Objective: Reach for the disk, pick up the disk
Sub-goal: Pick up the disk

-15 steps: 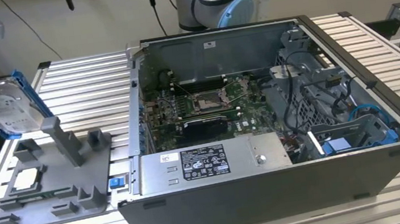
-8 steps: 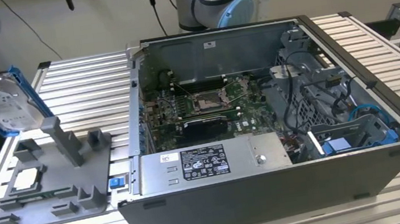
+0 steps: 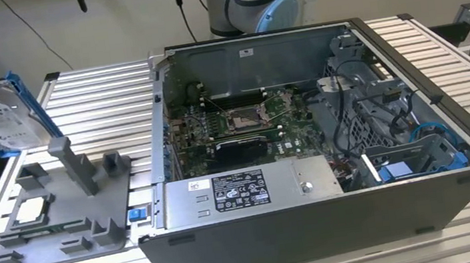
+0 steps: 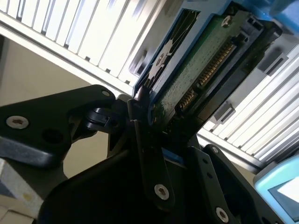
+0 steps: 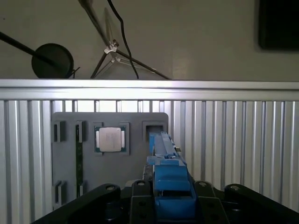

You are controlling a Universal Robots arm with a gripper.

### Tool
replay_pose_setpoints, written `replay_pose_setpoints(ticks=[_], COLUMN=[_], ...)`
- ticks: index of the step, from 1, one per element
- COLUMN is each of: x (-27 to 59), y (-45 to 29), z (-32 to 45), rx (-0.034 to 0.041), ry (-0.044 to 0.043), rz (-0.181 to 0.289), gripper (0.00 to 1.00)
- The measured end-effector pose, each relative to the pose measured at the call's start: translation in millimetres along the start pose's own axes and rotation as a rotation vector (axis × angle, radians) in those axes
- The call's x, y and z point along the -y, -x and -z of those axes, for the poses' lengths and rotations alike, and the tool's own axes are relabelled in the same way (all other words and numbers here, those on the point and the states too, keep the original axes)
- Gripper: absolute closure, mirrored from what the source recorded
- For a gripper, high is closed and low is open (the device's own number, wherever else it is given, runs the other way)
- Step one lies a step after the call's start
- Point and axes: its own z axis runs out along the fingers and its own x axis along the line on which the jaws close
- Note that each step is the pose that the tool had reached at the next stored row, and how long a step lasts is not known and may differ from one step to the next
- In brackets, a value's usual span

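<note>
A ribbed aluminium table (image 3: 104,87) fills the room's foreground, with pale walls and dangling cables behind it. The largest thing on it is an open computer case (image 3: 319,229), lying on its side so its boards and drive bays face up within reach of your arm, whose base (image 3: 251,2) stands behind the case. Towards the exterior view's left of the case lies a grey fixture tray (image 3: 92,209), moulded with slots and upright posts that appear meant to keep loose parts at fixed spots. The disk (image 3: 2,123) is off the table, hanging in the air at the exterior view's far left, above and just beyond the tray, upright on edge, its labelled face towards the camera and its blue bracket framing it. The edge-on pose likely follows from a grip across the thin sides. Your gripper (image 4: 161,112) is pinching the disk: in the second wrist view the black fingers (image 4: 140,116) press on the blue frame at one end, with the green circuit side showing beyond them, spread no wider than the disk's thickness. A small square chip (image 5: 110,139) sits in a pocket of the tray, untouched.
</note>
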Motion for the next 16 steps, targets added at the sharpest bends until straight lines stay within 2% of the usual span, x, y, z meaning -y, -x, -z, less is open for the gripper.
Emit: replay_pose_setpoints(ticks=[16], x=[-0.4], y=[1.1], z=[15.0], rx=[0.0], ry=[0.0], rz=[0.0], gripper=[1.0])
